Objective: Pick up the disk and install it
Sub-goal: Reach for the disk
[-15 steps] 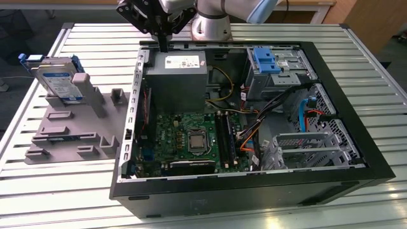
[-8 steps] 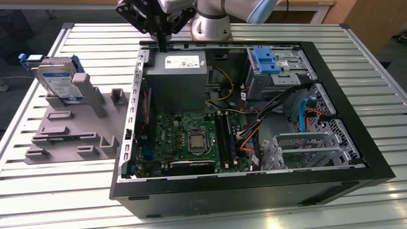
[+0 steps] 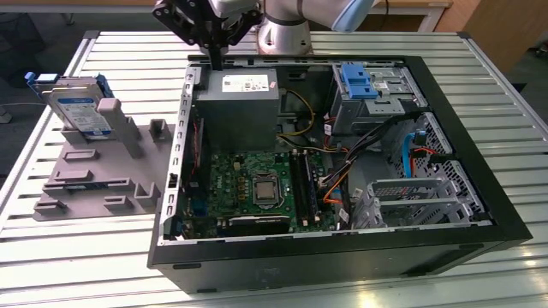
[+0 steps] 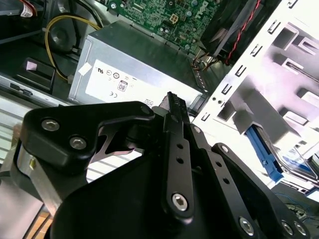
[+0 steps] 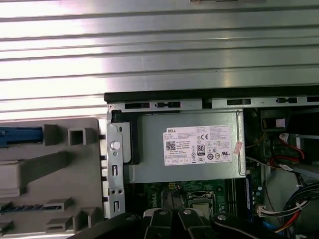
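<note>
Silver slats of the table run under everything in the exterior view. The disk stands tilted in its blue carrier on the grey fixture at the exterior view's left, outside the open computer case and just beside its wall. The gripper hangs over the case's far rim, above the power supply, well apart from the disk. Its fingers are pressed together and hold nothing. Bare table lies between the fixture and the table's edges.

In the second wrist view the gripper tapers to a closed tip above the power supply. The pale fixture lies off to one side, with a blue strip of the carrier and the disk beyond it.

In the first wrist view the case's black rim borders the open slats. The power supply sits just inside it, and the fixture lies beside the case wall.
</note>
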`<state>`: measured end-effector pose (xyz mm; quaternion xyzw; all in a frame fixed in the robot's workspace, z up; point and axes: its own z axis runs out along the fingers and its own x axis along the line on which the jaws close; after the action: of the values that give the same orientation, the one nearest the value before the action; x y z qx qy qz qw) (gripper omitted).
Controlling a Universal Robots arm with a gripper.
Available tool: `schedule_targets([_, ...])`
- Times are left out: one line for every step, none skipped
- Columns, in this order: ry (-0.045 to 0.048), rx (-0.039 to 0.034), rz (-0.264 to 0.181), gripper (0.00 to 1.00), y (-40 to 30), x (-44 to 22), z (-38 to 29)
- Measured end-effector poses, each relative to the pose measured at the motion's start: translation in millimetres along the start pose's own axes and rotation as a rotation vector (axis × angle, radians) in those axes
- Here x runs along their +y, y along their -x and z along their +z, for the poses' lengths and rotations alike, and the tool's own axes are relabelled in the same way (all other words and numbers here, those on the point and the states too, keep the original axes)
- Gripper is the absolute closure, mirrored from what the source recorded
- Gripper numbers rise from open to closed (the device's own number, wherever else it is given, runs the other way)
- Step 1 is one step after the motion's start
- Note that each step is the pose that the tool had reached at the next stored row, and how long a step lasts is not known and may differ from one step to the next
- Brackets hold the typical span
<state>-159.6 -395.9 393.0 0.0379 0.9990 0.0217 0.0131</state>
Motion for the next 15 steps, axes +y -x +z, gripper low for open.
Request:
schedule_targets([0.0001, 0.0000, 0.000, 0.89, -0.5, 0.0, 0.0])
schedule_targets([0.0000, 0.0000, 0.000, 0.89, -1.0, -0.1, 0.0])
schedule_targets([0.0000, 0.0000, 0.000, 0.89, -1.6, -0.1, 0.0])
schedule_targets([0.0000, 0.0000, 0.000, 0.89, -2.2, -0.1, -0.1])
schedule_targets([0.0000, 0.0000, 0.000, 0.89, -2.7, -0.2, -0.1])
schedule_targets([0.0000, 0.0000, 0.000, 0.89, -3.1, -0.2, -0.1])
schedule_targets([0.0000, 0.0000, 0.000, 0.89, -3.6, -0.2, -0.1])
schedule_targets([-0.0001, 0.0000, 0.000, 0.89, -4.0, -0.2, -0.1])
schedule_targets([0.0000, 0.0000, 0.000, 0.89, -4.5, -0.3, -0.1])
schedule_targets([0.0000, 0.0000, 0.000, 0.89, -5.0, -0.3, -0.1])
schedule_targets([0.0000, 0.0000, 0.000, 0.89, -5.4, -0.3, -0.1])
schedule_targets([0.0000, 0.0000, 0.000, 0.89, -5.9, -0.3, -0.1])
schedule_targets([0.0000, 0.0000, 0.000, 0.89, -6.3, -0.4, -0.1])
schedule_targets([0.0000, 0.0000, 0.000, 0.89, -6.7, -0.4, -0.1])
schedule_targets([0.0000, 0.0000, 0.000, 0.89, -7.1, -0.4, -0.1])
